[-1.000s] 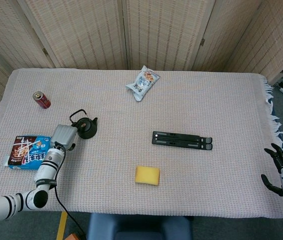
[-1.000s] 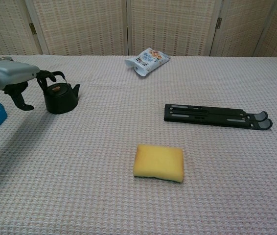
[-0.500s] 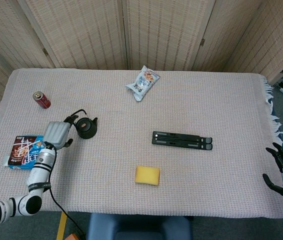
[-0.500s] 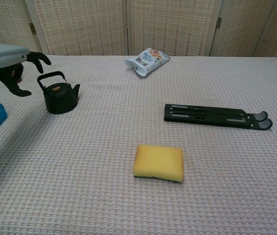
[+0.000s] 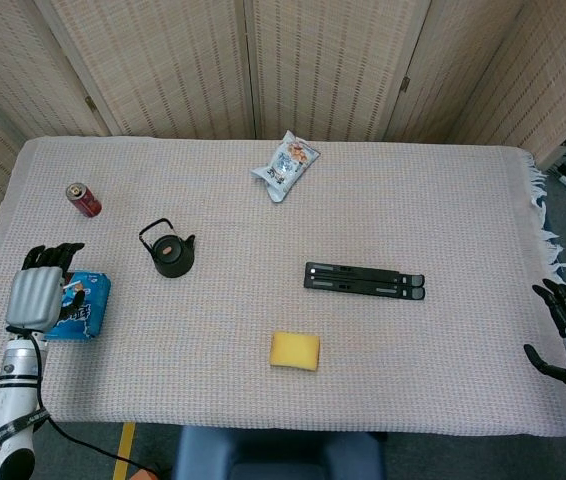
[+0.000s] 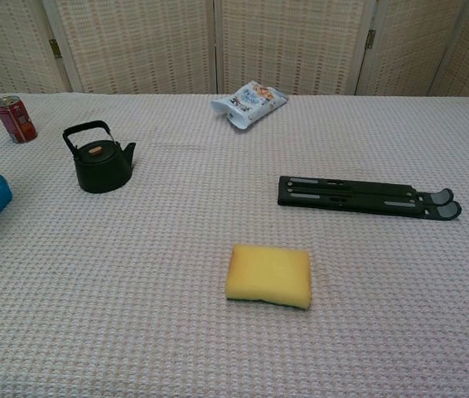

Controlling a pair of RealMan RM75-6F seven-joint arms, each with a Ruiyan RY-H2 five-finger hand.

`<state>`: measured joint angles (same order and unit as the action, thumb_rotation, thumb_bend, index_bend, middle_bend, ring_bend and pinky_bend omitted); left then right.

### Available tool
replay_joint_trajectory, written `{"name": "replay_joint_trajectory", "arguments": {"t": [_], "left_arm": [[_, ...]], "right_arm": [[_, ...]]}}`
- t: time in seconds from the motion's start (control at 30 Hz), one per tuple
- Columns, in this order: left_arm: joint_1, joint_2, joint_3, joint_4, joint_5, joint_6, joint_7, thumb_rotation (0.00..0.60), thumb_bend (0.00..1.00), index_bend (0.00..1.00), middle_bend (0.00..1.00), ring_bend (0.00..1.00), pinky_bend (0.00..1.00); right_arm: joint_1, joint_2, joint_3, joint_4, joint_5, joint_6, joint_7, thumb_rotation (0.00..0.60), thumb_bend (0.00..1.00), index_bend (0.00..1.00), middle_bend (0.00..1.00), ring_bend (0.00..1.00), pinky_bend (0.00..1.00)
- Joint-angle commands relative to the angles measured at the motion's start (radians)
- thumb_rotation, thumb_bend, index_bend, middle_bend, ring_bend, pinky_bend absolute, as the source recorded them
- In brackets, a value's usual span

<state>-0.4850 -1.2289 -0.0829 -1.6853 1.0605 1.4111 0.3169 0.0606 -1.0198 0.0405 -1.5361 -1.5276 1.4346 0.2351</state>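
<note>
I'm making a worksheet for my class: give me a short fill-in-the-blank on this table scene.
1. The left hand is over the ____ box.
2. The kettle is ____ in colour.
3. The sponge lies nearer the camera than the ____ stand in the chest view.
4. The red ____ stands at the table's far left.

Missing words: blue; black; black; can

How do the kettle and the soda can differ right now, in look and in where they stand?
The kettle is black, squat and rounded, with a spout and an arched handle; the soda can is red, a slim plain cylinder. The kettle looks the bulkier of the two. The can stands further back and further left on the tablecloth; the kettle is nearer the middle. Both stand upright, untouched, with the left hand over by the blue box.
</note>
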Motion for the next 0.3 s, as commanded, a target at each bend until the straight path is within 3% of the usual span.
{"name": "replay_joint_trajectory", "arguments": {"t": [0.03, 0.3], "left_arm": [[0.062, 0.016, 0.038, -0.014, 0.052, 0.053, -0.029, 0.600, 0.29, 0.15, 0.13, 0.14, 0.08], [0.174, 0.027, 0.100, -0.018, 0.161, 0.142, -0.037, 0.600, 0.29, 0.14, 0.12, 0.12, 0.06]], "right_arm": [[0.002, -0.002, 0.001, 0.002, -0.004, 0.004, 0.002, 0.600, 0.34, 0.07, 0.07, 0.01, 0.00], [-0.013, -0.013, -0.004, -0.023, 0.001, 0.028, -0.014, 0.600, 0.34, 0.07, 0.07, 0.05, 0.00]]}}
